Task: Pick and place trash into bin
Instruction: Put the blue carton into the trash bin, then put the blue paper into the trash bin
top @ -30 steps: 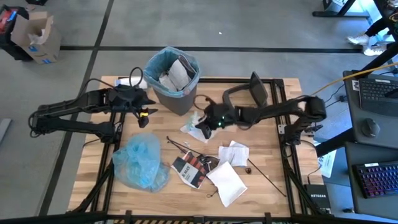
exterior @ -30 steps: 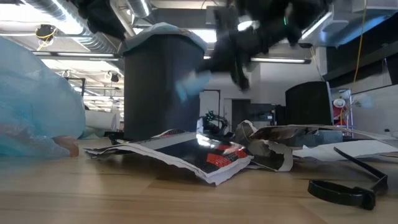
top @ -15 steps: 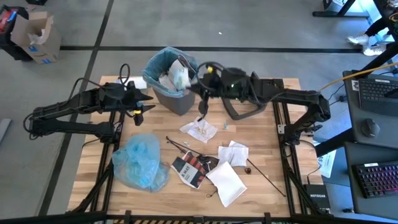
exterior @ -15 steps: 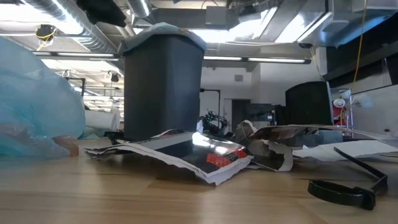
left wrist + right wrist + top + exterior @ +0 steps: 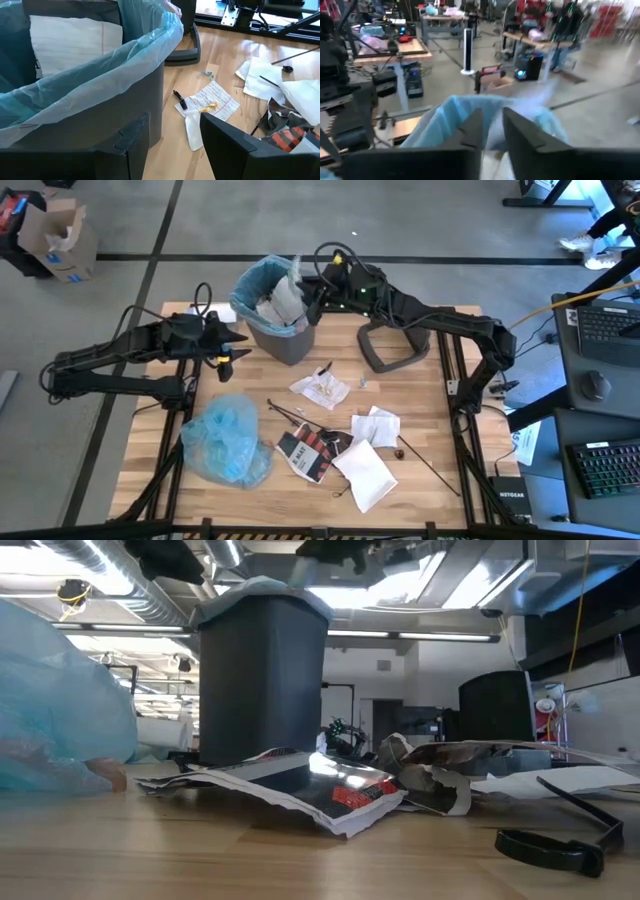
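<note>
1. The trash [image 5: 320,388] lies scattered across the wooden table [image 5: 440,430]: a crumpled lined white paper below the bin, a red-black-white printed packet [image 5: 310,452] toward the front, white mailers [image 5: 365,470] beside it, thin dark sticks [image 5: 430,465], and a loose light blue plastic bag [image 5: 228,440] at the front left.
2. The bin [image 5: 278,305] stands at the table's back edge, dark grey and tapered, with a light blue liner folded over its rim; white and grey crumpled pieces already sit inside.
3. Its grey lid [image 5: 395,340] rests on the table just right of the bin.
4. The right gripper [image 5: 305,288] hangs over the bin's right rim, its fingers [image 5: 470,131] a narrow gap apart; a pale piece shows just at them, and whether it is pinched cannot be told.
5. The left gripper [image 5: 232,350] waits just left of the bin, fingers spread, holding nothing.
</note>
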Robot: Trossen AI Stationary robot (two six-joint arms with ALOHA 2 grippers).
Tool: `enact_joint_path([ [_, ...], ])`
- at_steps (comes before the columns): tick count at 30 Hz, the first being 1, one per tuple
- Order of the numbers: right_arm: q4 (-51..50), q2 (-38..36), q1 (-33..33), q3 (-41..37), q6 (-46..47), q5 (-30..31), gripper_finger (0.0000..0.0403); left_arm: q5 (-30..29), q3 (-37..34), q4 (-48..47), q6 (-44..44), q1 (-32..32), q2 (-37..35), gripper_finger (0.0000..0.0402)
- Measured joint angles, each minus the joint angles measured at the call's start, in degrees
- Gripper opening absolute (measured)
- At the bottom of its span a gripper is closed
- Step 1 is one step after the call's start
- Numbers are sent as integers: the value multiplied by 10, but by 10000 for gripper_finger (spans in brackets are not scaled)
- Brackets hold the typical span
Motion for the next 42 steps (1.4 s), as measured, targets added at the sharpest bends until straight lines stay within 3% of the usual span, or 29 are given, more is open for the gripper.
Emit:
enact_joint_path([
  [7, -55, -34, 5, -1, 7, -43, 209, 0, 0, -4, -5, 0, 1, 166],
  [13, -221, -95, 25, 0, 23, -65, 263, 0, 0, -6, -9, 0, 1, 166],
  [19, -477, -114, 71, -3, 92, -15, 254, 0, 0, -4, -9, 0, 2, 166],
  [24, -569, -110, 109, -82, 164, 25, 232, 0, 0, -3, -8, 0, 2, 166],
  [29, -527, -110, 123, -210, 254, 33, 210, 0, 0, -3, -7, 0, 2, 166],
  [34, -419, -109, 122, -334, 364, 37, 189, 0, 0, -3, -9, 0, 2, 166],
  [42, -298, -105, 122, -437, 446, 37, 159, 0, 0, -3, -11, 0, 2, 166],
])
